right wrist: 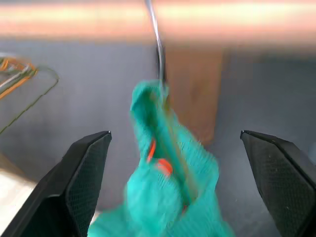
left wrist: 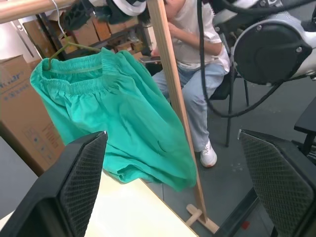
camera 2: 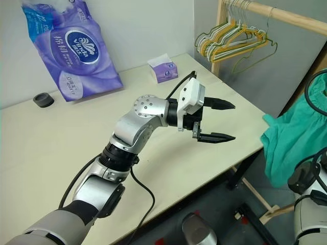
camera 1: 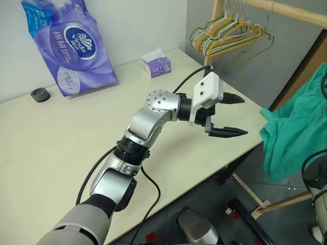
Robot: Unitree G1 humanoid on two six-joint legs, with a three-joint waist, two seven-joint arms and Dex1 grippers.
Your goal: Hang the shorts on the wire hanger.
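Teal-green soft fabric shorts [left wrist: 123, 118] w/ gathered elastic waistband hang on a thin olive-green wire hanger [left wrist: 66, 47], whose hook goes up to the light wooden rail [left wrist: 29, 10] of the clothes rack. Landmark = that rail. Shorts hang below it, just beside the rack's upright wooden post [left wrist: 173, 103], legs drooping down past the edge of the cream desk [camera 1: 61, 153]. In the right wrist view the shorts look blurred, w/ the hanger's wire neck rising to the rail.

Further along the rail: a bunch of yellow, green & white hangers [camera 1: 227, 33], well apart from the shorts.

Left gripper [camera 1: 227, 115] is over the desk's far-right part, pointing toward the rack side, black fingers spread wide, nothing between them. Not touching the shorts.

Right gripper [right wrist: 177, 192]: fingers spread wide at either side of its wrist view, shorts between & beyond them; no contact seen, so released.

On the desk, away from the rail: purple plastic tissue pack [camera 1: 69, 46] against the wall, small purple tissue box [camera 1: 157, 64], small dark round lid-like thing [camera 1: 40, 94].

Behind the rack a seated person [left wrist: 197, 64] in white top & jeans; brown cardboard boxes [left wrist: 19, 113] nearby.
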